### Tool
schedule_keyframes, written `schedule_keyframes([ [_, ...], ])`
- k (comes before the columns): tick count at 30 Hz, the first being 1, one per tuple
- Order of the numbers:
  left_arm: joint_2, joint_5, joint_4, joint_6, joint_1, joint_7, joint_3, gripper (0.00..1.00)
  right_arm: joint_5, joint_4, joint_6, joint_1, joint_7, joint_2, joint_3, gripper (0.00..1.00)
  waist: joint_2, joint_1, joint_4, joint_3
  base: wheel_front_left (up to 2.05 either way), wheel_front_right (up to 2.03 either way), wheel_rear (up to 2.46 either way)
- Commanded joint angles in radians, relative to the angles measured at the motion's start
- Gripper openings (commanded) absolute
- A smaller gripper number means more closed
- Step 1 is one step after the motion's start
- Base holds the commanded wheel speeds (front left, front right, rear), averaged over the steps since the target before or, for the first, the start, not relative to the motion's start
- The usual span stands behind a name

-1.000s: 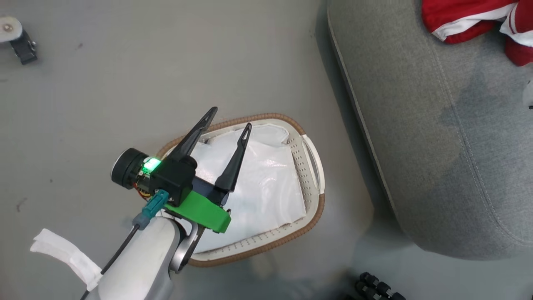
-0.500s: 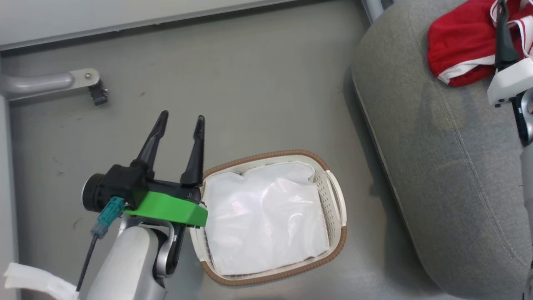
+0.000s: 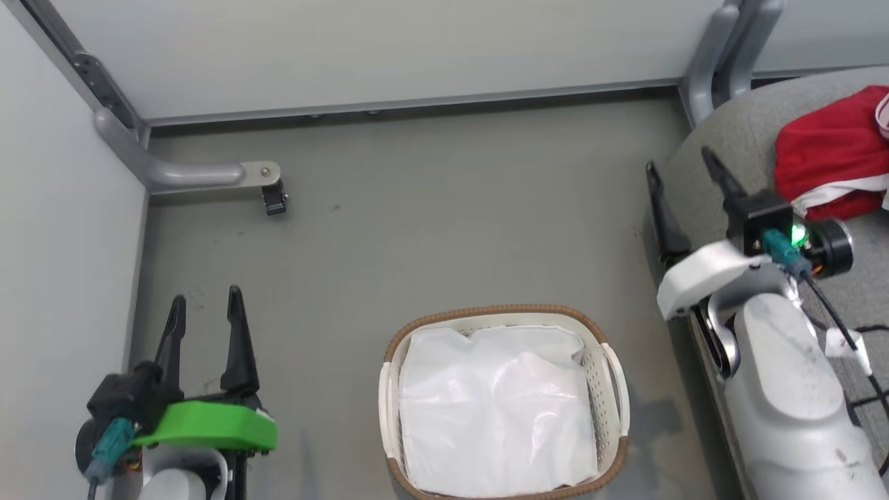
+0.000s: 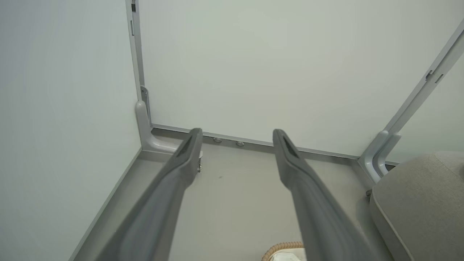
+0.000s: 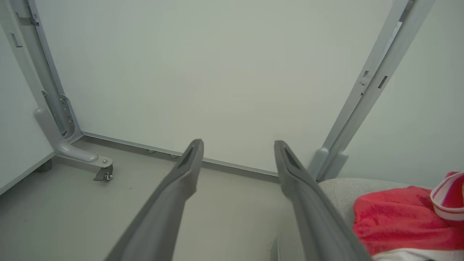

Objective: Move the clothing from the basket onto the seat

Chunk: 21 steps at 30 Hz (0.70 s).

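The red clothing (image 3: 833, 156) with white trim lies on the grey seat (image 3: 736, 128) at the right; the right wrist view has the clothing (image 5: 398, 221) at its lower right on the seat (image 5: 340, 190). The cream basket (image 3: 615, 389) stands on the floor at bottom centre, holding only a white liner sheet (image 3: 496, 420). My left gripper (image 3: 206, 305) hangs open and empty at the lower left, left of the basket. My right gripper (image 3: 682, 161) is open and empty at the seat's left edge, left of the clothing. In the left wrist view a bit of the basket rim (image 4: 281, 248) and the seat (image 4: 420, 203) show.
White panel walls with grey frame posts (image 3: 722, 59) close the space at the back and left. A grey foot with a caster (image 3: 272, 198) juts from the left wall onto the grey floor (image 3: 444, 229).
The head camera has tilted up, bringing the back wall into view. My left gripper has drawn back from over the basket to its left. My right gripper has come into view by the seat.
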Motion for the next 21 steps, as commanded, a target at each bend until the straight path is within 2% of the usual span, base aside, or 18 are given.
schedule_keyframes([
  [1, -0.007, 0.017, 0.008, -0.008, 0.034, 0.0, 0.013, 1.0, 0.023, -0.015, -0.001, 0.046, -0.002, -0.006, 0.006, 1.0, 0.0113, 0.0001, 0.052, -0.071, 0.0, 0.0, 0.0],
  [4, -0.013, 0.013, 0.02, -0.017, 0.086, 0.0, 0.043, 1.0, 0.113, -0.052, -0.001, 0.137, -0.002, 0.0, 0.072, 1.0, 0.0113, 0.0001, 0.06, -0.103, 0.0, 0.0, 0.0],
  [9, -0.02, 0.021, 0.027, -0.032, 0.154, 0.0, 0.065, 1.0, 0.2, -0.122, -0.001, 0.27, -0.002, -0.002, 0.113, 1.0, 0.0113, 0.0001, 0.065, -0.148, 0.0, 0.0, 0.0],
  [12, -0.023, 0.027, 0.029, -0.037, 0.18, 0.0, 0.068, 1.0, 0.173, -0.15, -0.001, 0.328, -0.002, -0.002, 0.122, 1.0, 0.0113, 0.0001, 0.061, -0.16, 0.0, 0.0, 0.0],
  [21, -0.026, 0.034, 0.034, -0.046, 0.216, 0.0, 0.072, 1.0, 0.22, -0.187, -0.001, 0.415, -0.002, -0.002, 0.131, 1.0, 0.0113, 0.0001, 0.045, -0.172, 0.0, 0.0, 0.0],
])
